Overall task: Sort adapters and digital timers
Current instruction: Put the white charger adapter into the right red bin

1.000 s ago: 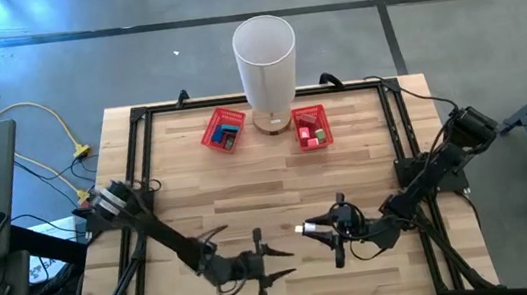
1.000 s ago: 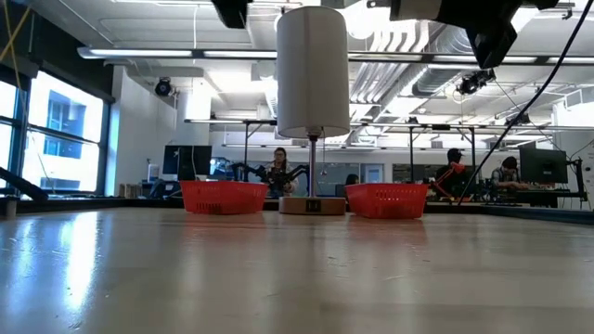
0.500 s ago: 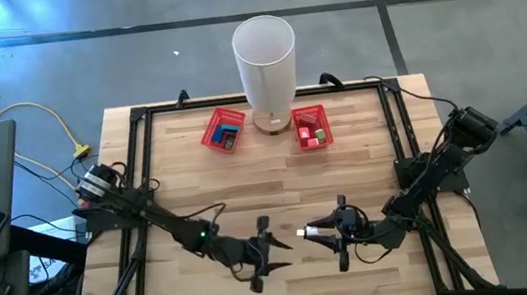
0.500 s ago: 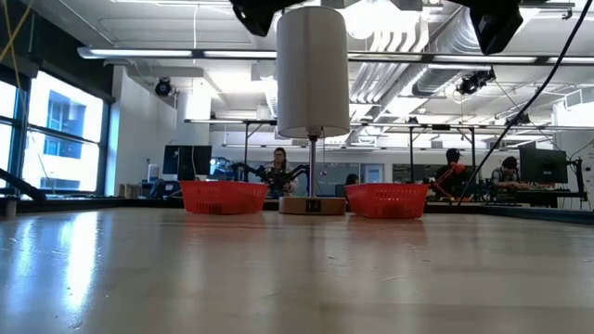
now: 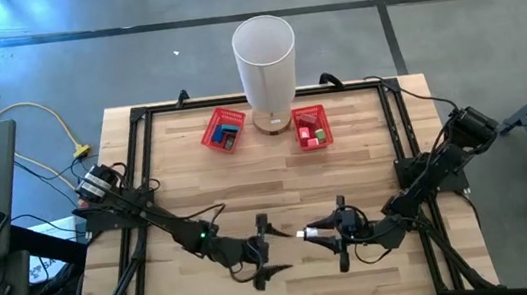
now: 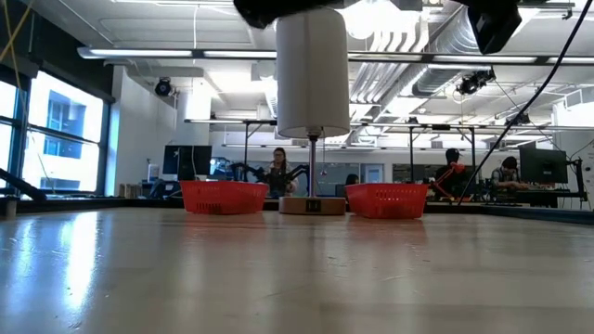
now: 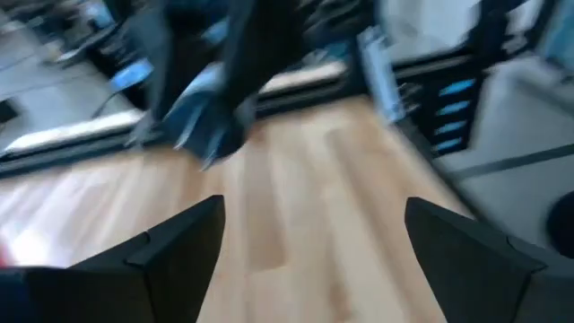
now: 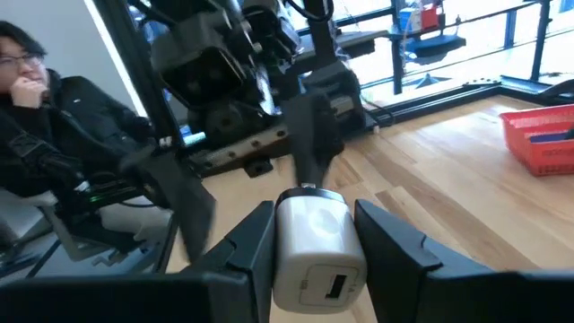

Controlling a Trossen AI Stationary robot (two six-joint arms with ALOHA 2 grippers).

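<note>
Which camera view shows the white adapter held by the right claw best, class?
The right wrist view: the white adapter fills the foreground between the right claw's fingers, its port slot visible. The high view shows it only as a small bright speck at that claw's tip. The low view does not show it, and the left wrist view shows it only blurred.

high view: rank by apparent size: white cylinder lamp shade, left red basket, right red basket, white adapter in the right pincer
1. Tall white cylindrical lamp shade, though it stands nearer the overhead camera.
2. Two red mesh plastic baskets, left and right: too alike to rank.
3. Small white plastic adapter held in the right pincer.
</note>
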